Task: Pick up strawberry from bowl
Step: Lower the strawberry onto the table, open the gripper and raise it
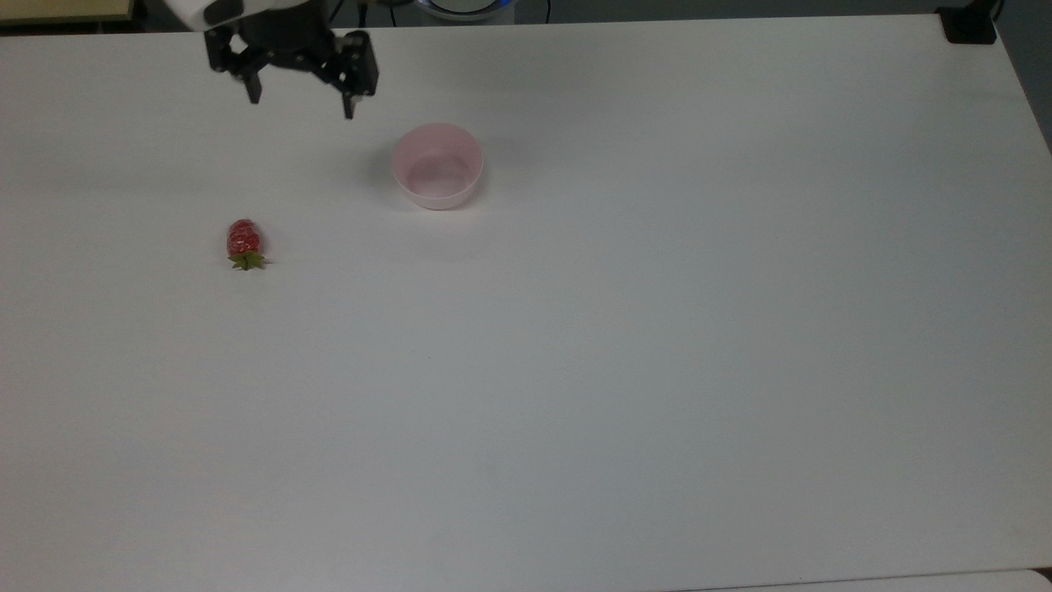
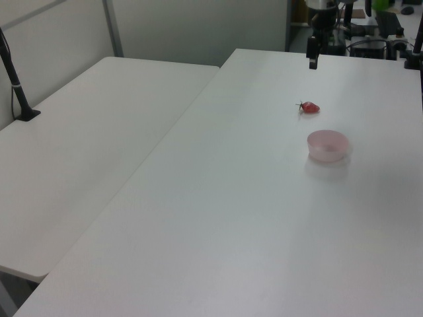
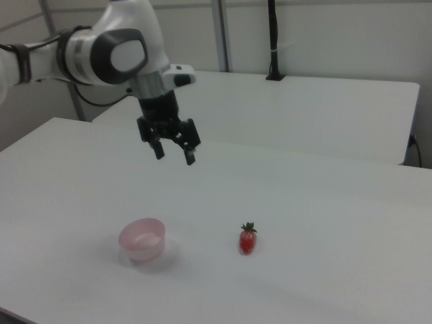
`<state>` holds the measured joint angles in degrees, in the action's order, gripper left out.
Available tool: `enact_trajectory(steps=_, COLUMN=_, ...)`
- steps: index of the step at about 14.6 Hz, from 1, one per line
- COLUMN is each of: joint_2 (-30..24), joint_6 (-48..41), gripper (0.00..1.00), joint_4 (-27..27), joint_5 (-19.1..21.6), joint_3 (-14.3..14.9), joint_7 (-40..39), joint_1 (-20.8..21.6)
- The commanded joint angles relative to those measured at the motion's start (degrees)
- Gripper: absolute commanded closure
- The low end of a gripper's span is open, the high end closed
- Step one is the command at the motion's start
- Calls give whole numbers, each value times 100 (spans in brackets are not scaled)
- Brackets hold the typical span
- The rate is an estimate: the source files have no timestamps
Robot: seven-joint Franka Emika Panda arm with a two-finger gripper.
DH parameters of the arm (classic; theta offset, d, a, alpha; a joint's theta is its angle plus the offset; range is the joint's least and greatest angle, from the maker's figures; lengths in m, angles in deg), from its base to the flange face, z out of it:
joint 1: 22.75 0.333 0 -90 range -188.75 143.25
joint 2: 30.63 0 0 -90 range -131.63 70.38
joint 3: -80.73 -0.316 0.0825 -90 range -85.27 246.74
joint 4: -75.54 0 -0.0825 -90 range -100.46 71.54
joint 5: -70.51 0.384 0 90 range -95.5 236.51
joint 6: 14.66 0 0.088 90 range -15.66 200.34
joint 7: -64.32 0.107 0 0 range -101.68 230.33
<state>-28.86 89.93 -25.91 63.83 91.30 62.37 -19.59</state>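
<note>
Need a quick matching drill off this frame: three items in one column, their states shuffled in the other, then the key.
Items
1. strawberry
2. bowl
3. pincer

States
A. open, raised above the table, holding nothing
B. upright, with nothing inside
C. lying on its side on the bare table, apart from the other two

Pairs: 1-C, 2-B, 3-A
</note>
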Motion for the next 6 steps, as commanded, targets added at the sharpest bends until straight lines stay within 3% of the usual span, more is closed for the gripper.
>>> enact_trajectory(steps=1, joint_2=-326, joint_6=-167, gripper=0, joint_4=-191, joint_5=-9, joint_3=-108, joint_7=125, joint_1=158)
enact_trajectory(steps=6, joint_2=-353, joint_6=-193, gripper=0, joint_4=-191, joint_5=44, joint_3=-108, joint_7=126, joint_1=167)
